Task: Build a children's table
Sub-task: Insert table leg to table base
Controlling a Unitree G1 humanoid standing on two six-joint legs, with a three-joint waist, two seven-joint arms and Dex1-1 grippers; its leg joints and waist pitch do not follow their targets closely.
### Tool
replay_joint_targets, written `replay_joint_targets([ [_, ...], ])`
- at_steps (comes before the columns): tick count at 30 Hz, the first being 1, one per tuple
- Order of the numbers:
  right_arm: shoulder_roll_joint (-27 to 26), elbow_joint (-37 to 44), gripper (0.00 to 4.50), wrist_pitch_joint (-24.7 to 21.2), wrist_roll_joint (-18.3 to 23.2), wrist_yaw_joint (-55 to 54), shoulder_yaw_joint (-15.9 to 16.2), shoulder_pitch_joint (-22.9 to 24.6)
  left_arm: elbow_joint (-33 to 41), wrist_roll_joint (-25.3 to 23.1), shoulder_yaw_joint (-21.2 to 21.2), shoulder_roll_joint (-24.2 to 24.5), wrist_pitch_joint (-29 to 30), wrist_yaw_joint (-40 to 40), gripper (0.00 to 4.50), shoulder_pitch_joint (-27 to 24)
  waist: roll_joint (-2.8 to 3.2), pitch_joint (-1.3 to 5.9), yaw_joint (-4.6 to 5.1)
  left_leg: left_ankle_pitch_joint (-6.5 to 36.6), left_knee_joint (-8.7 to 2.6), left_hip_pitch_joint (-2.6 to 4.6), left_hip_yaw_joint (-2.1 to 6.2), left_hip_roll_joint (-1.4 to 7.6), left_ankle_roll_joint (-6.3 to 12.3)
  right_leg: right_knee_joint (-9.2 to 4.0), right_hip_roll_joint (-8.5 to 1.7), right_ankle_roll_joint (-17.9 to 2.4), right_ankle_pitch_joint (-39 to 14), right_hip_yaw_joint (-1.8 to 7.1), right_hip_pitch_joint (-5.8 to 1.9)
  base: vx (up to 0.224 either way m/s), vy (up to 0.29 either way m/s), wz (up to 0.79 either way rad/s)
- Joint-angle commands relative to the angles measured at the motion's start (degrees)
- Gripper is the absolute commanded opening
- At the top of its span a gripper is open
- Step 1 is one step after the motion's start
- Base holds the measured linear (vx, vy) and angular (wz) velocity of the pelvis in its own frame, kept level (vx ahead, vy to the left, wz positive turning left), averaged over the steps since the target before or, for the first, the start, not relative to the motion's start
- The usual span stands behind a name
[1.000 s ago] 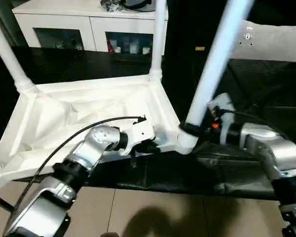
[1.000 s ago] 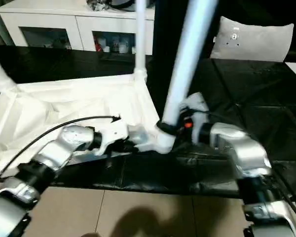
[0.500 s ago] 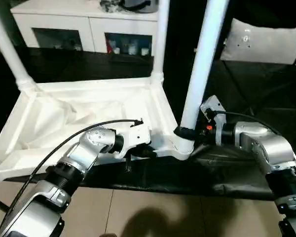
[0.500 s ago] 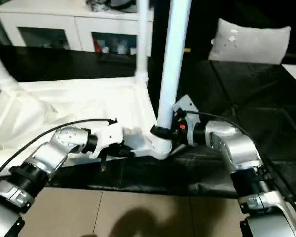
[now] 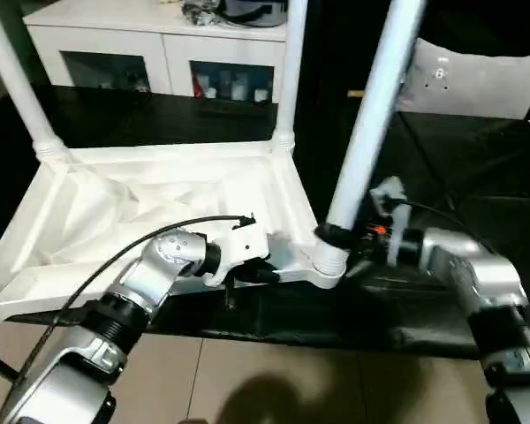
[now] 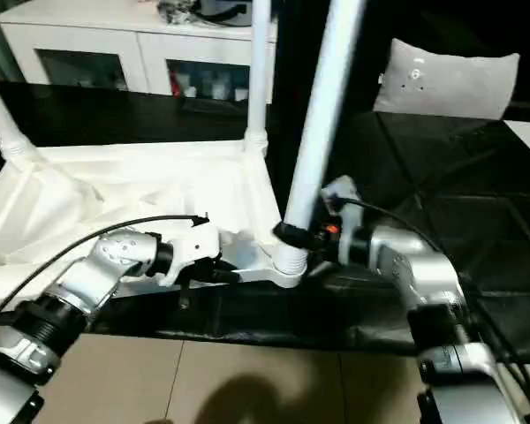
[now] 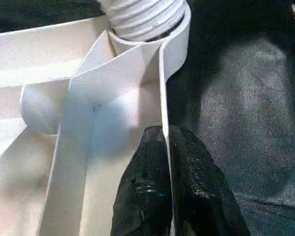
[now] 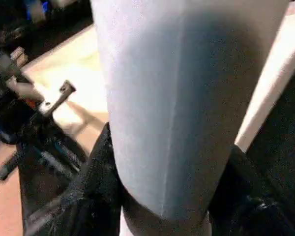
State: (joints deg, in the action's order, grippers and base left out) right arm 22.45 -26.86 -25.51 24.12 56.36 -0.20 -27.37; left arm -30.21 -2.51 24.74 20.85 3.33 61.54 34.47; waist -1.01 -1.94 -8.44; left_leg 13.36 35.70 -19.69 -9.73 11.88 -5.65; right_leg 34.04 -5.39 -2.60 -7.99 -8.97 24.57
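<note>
On the black padded surface point(image 5: 477, 168) lies the white plastic rectangular tabletop point(image 5: 159, 208) of the children's table, upside down, with its ribbed underside facing up. Two long tapered white tube legs already stand in the far corner sockets, one at the left point(image 5: 18, 88) and one near the middle point(image 5: 287, 71). A third white tube leg point(image 5: 371, 115) stands in the near right corner socket point(image 5: 322, 263).

The left claw point(image 7: 164, 147) is clenched on the thin side wall of the tabletop, with one black finger on each side of the rim, close to that socket. The right claw point(image 6: 291, 237) is grasping the third leg low down, just above the socket; its black fingers point(image 8: 96, 172) wrap around the tube.

I judge the parts to be light and stiff, because they are hollow plastic. The smooth tube is probably slippery, so a hold near its base gives better control, while a hold higher up would let it swing. The thin rim can bend a little, so the tabletop is best pinched near a corner, where the ribs make it stronger.

Compared with one second ago, the third leg leans less to the right and now stands more upright, though it is still a little tilted. Half a second ago it looked a little more upright than now. Both claws keep the same holds as before.
</note>
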Motion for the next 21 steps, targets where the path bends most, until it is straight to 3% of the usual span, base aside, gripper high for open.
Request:
replay_joint_targets([
  [1, -0.7, -0.1, 1.88, 1.4, -0.4, -1.2, -0.2, 3.9, -1.8, -1.6, 0.7, -0.7, 0.3, -1.4, 0.00, -0.5, 0.16, 3.72, 0.22, 5.8, -4.38, -0.41, 0.21, 1.36, 2.13, -4.64, -3.83, -3.5, -21.7, 3.35, -4.42, 0.000, 0.000, 0.00],
  [3, -1.0, 0.0, 1.88, 2.1, -0.4, -1.4, -0.5, 4.7, -1.9, -1.6, 0.6, -0.8, 0.3, -1.5, 0.00, -0.5, 0.29, 3.30, 0.32, 8.1, -4.60, 0.08, 0.18, 1.29, 1.94, -5.52, -3.92, -2.2, -25.8, 3.10, -4.19, 0.000, 0.000, 0.00],
  [4, -1.1, 0.0, 1.88, 2.4, -0.4, -1.4, -0.6, 5.0, -2.0, -1.6, 0.6, -0.8, 0.3, -1.6, 0.00, -0.5, 0.93, 3.05, 0.55, 10.7, -4.67, 0.68, 0.18, 1.23, 1.64, -6.49, -3.87, -1.3, -29.2, 2.75, -4.06, 0.000, 0.000, 0.00],
  [5, -1.5, 0.6, 1.88, 2.9, -0.2, -1.7, -1.1, 6.1, -2.2, -1.6, 0.6, -0.9, 0.2, -1.7, 0.00, -0.5, 0.70, 3.05, 0.69, 11.4, -4.68, 0.85, 0.24, 1.16, 1.50, -6.66, -3.90, -0.8, -30.3, 2.52, -4.14, 0.000, 0.000, 0.00],
  [6, -1.9, 1.4, 1.88, 3.7, -0.2, -2.2, -1.6, 7.6, -2.5, -1.8, 0.6, -1.1, 0.0, -1.9, 0.00, -0.5, 1.16, 3.07, 0.62, 11.8, -4.73, 1.12, 0.29, 1.01, 1.48, -6.92, -3.91, -0.2, -31.1, 2.45, -4.17, 0.000, 0.000, 0.00],
  [7, -1.9, 2.1, 1.88, 4.4, -0.5, -2.5, -1.6, 8.5, -2.7, -1.9, 0.5, -1.2, 0.0, -2.0, 0.00, -0.4, 0.94, 3.13, 0.75, 11.7, -4.92, 1.15, 0.34, 1.14, 1.77, -7.08, -3.99, 0.0, -30.8, 2.39, -4.36, 0.000, 0.000, 0.00],
  [10, -1.1, 3.9, 1.88, 6.4, -3.1, -3.1, 0.0, 9.9, -3.0, -2.5, 0.7, -1.1, -0.2, -2.1, 0.00, -0.3, 1.11, 3.37, 0.88, 11.0, -5.14, 0.87, 0.66, 1.24, 1.85, -6.61, -3.97, 0.0, -28.9, 2.50, -4.82, 0.000, 0.000, 0.00],
  [11, 0.2, 4.8, 1.88, 8.4, -6.2, -3.5, 2.4, 10.5, -3.2, -2.8, 0.9, -1.0, -0.5, -2.0, 0.00, 0.0, 1.50, 3.42, 0.81, 10.8, -5.10, 0.90, 0.64, 1.20, 1.87, -6.51, -3.96, -0.2, -28.5, 2.55, -4.77, 0.000, 0.000, 0.00],
  [12, 0.7, 5.1, 1.88, 9.1, -7.4, -3.7, 3.4, 10.6, -3.3, -3.0, 1.0, -0.9, -0.6, -2.0, 0.00, 0.1, 1.37, 3.37, 0.84, 10.3, -5.08, 0.80, 0.52, 1.08, 1.82, -6.55, -3.79, 0.1, -28.0, 2.58, -4.79, 0.000, 0.000, 0.00],
  [18, 3.4, 4.4, 1.88, 10.6, -13.4, -2.4, 8.7, 8.7, -4.6, -4.3, 1.7, -0.1, -2.1, -0.9, 0.00, 1.2, 1.33, 3.05, 1.20, 12.5, -4.82, 1.23, 0.34, 0.47, 2.12, -7.64, -3.50, 2.7, -33.7, 1.80, -4.42, 0.000, 0.000, 0.00],
  [21, 3.9, 4.2, 1.88, 9.6, -13.7, -0.6, 10.0, 7.5, -4.8, -4.6, 2.1, 0.4, -2.5, 0.1, 0.00, 1.7, 1.33, 3.02, 1.52, 14.2, -4.78, 1.61, 0.47, 0.62, 2.27, -8.19, -3.49, 3.7, -35.1, 1.24, -4.27, 0.000, 0.000, 0.00],
])
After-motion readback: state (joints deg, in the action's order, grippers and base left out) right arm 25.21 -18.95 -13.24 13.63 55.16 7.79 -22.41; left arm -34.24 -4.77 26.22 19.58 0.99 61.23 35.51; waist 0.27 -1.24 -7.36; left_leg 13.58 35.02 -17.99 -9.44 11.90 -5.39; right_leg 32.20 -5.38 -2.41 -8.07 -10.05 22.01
